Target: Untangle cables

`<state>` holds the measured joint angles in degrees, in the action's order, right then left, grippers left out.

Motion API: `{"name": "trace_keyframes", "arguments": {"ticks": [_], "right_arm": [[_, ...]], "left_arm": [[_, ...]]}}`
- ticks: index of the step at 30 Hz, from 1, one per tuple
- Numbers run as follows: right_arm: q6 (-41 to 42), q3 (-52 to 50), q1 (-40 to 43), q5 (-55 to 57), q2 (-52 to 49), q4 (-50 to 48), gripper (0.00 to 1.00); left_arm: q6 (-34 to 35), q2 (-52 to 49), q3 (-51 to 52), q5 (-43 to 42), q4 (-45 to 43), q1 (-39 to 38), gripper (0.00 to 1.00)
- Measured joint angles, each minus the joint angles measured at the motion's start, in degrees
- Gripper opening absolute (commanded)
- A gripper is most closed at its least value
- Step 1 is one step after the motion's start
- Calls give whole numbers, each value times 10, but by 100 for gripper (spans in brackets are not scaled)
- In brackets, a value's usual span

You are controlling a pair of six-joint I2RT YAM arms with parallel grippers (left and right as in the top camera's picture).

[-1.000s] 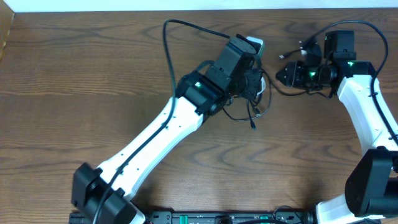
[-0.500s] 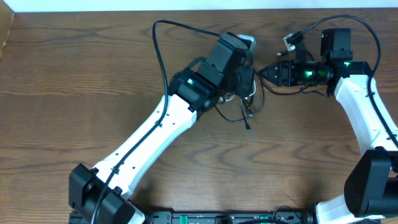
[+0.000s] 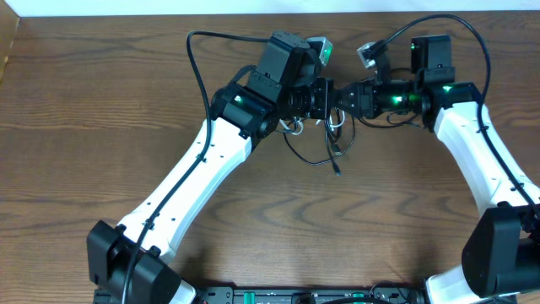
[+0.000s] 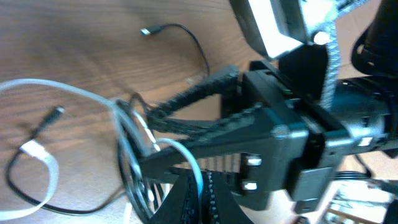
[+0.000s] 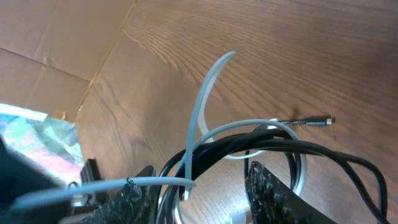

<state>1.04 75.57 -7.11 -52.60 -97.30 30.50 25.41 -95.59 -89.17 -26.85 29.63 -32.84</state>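
Observation:
The white cable (image 3: 292,127) and the black cable (image 3: 309,158) hang tangled in a small bundle just under where the two grippers meet. My left gripper (image 3: 323,99) (image 4: 204,186) is shut on the white cable (image 4: 74,93), which runs up between its jaws. My right gripper (image 3: 342,97) (image 5: 199,199) faces it from the right. Its jaws stand apart, with loops of the white cable (image 5: 202,106) and the black cable (image 5: 323,155) between them. In the left wrist view the right gripper's fingers (image 4: 199,90) reach into the loops. A small plug (image 5: 320,120) lies on the wood.
A thick black arm wire (image 3: 196,72) arcs over the left arm. Another (image 3: 472,34) loops above the right arm. A cardboard edge (image 3: 7,42) sits at the far left. The table's back edge (image 3: 126,17) runs along the top. A black cable end (image 4: 146,31) rests on the table.
The right gripper has shifted left and the two have come together. The right gripper has swung in from the right onto the bundle that the left gripper holds, and its jaws have narrowed slightly.

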Motion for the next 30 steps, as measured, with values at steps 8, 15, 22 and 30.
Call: {"name": "trace_keyframes", "arguments": {"ticks": [8, 15, 22, 30], "right_arm": [[31, 0, -7, 31, 0, -57, 40], [89, 0, -19, 43, 0, -116, 40], [187, 0, -51, 124, 0, -115, 33], [282, 0, -64, 184, -9, -95, 27]], "left_arm": [[45, 0, 0, -44, -11, 15, 7], [79, 0, 0, -73, -33, 17, 8], [91, 0, 0, -93, -51, 24, 7], [94, -10, 3, -128, -87, 41, 7]]}}
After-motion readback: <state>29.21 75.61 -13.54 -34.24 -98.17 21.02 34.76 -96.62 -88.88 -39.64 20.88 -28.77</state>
